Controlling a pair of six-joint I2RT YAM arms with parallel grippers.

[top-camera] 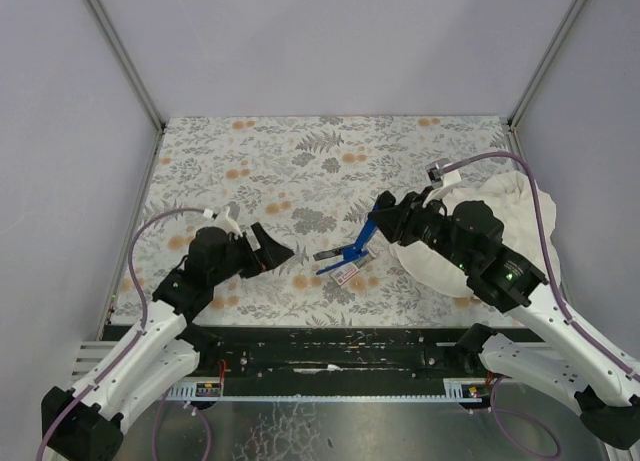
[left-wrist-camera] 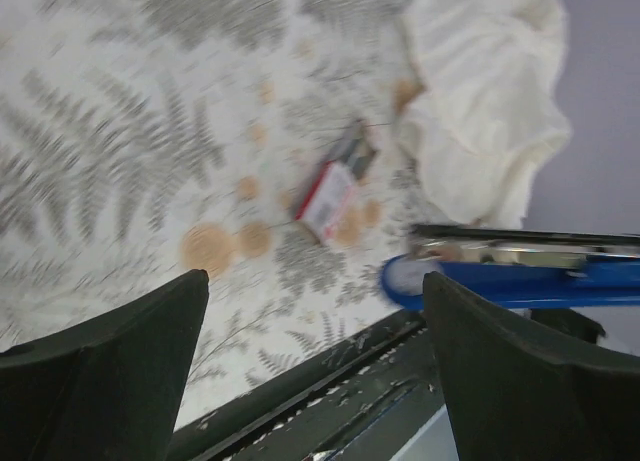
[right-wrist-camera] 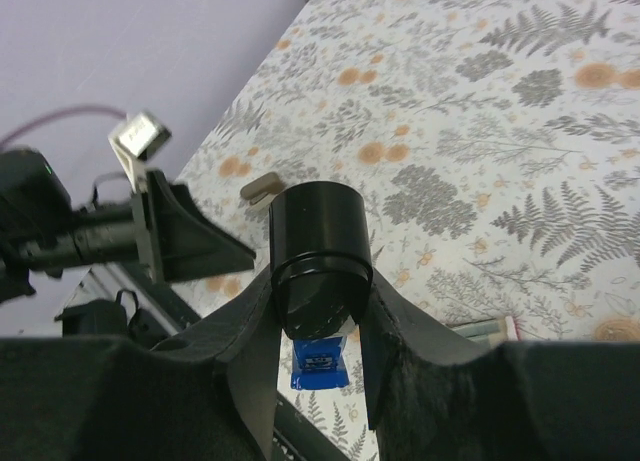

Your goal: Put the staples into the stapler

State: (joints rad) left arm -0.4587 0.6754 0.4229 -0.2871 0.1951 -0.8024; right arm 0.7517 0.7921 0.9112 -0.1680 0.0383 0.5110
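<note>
The blue stapler [top-camera: 356, 247] hangs tilted over the table's middle, hinged open, its metal rail [top-camera: 328, 253] pointing left. My right gripper [top-camera: 386, 221] is shut on its black rear end [right-wrist-camera: 320, 256], and the blue body [right-wrist-camera: 322, 363] shows below the fingers. The staples box [top-camera: 349, 273], white with a red label, lies on the table just under the stapler, with a grey tray [left-wrist-camera: 352, 149] beside the box [left-wrist-camera: 327, 201]. My left gripper [top-camera: 272, 249] stands open and holds nothing, a little left of the rail. In the left wrist view the stapler's blue tip [left-wrist-camera: 420, 279] sits by the right finger [left-wrist-camera: 520, 371].
A crumpled white cloth [top-camera: 505, 226] lies at the right under my right arm. The black rail of the table's near edge [left-wrist-camera: 330, 381] runs just below the left gripper. A small tan piece [right-wrist-camera: 264, 188], the end of the stapler's metal rail, hangs over the patterned table [top-camera: 300, 161].
</note>
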